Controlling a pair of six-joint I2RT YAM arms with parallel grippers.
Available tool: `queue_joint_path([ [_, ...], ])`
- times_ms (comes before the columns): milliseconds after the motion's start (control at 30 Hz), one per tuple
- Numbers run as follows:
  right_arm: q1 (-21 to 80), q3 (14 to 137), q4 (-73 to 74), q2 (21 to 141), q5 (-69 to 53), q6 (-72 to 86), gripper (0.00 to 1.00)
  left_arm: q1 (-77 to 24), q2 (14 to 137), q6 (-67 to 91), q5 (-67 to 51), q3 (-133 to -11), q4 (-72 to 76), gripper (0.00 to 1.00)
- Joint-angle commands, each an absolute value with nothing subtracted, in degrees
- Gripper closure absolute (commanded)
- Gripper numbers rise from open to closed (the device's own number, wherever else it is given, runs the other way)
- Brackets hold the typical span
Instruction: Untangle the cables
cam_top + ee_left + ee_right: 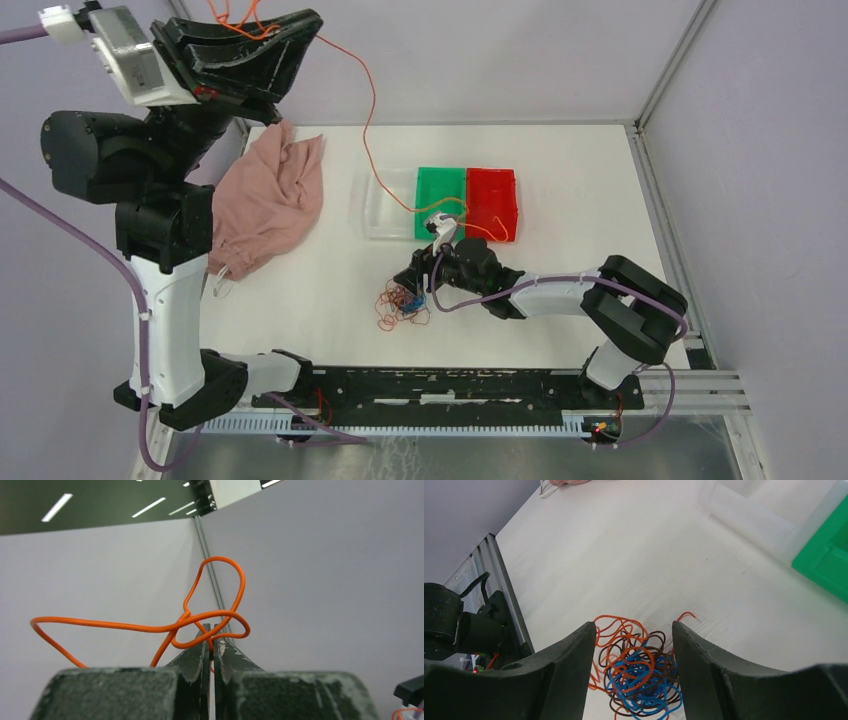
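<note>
Orange cable point(186, 617), one strand, pinched in the raised left pincer point(210, 626) at ten o'clock. Right pincer point(633, 625), spread, hovers over one cable tangle point(639, 677); open worktop point(300, 290) around it, three bins point(435, 190) at twelve.

Pale grey walls point(500, 60); white table point(580, 170); strip lights point(56, 507) overhead.

1. Left arm point(170, 300) and right arm point(560, 292): black joints, white shells, 1 purple hose point(142, 340) trailing behind each set of jaws.
2. Left gripper point(211, 627): 2 scuffed grey-black wedge fingers point(192, 662).
3. Right gripper point(634, 625): 2 smooth black curved fingers point(569, 660).
</note>
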State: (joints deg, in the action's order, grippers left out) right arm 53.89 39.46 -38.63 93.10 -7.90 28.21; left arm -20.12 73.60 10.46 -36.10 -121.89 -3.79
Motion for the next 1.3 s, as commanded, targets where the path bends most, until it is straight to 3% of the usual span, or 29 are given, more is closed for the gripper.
queue_joint_path([
  [0,54.07,38.58,-42.14,93.52,-5.61,28.97,0.36,-20.33,74.09,4.95,-30.28,-125.12,0.17,0.97],
  [433,54.02,47.25,-25.53,79.42,-2.06,25.86,0.21,-20.33,65.38,2.44,-32.38,-102.94,-1.93,0.97],
  [833,53.33,61.19,-22.3,82.22,-2.64,24.43,0.24,-20.37,59.96,6.83,-33.16,-85.01,-2.47,0.97],
  [1267,44.73,55.71,-22.51,83.0,-5.16,30.34,0.23,-20.39,62.46,-2.38,-23.62,-78.97,-3.86,0.97],
])
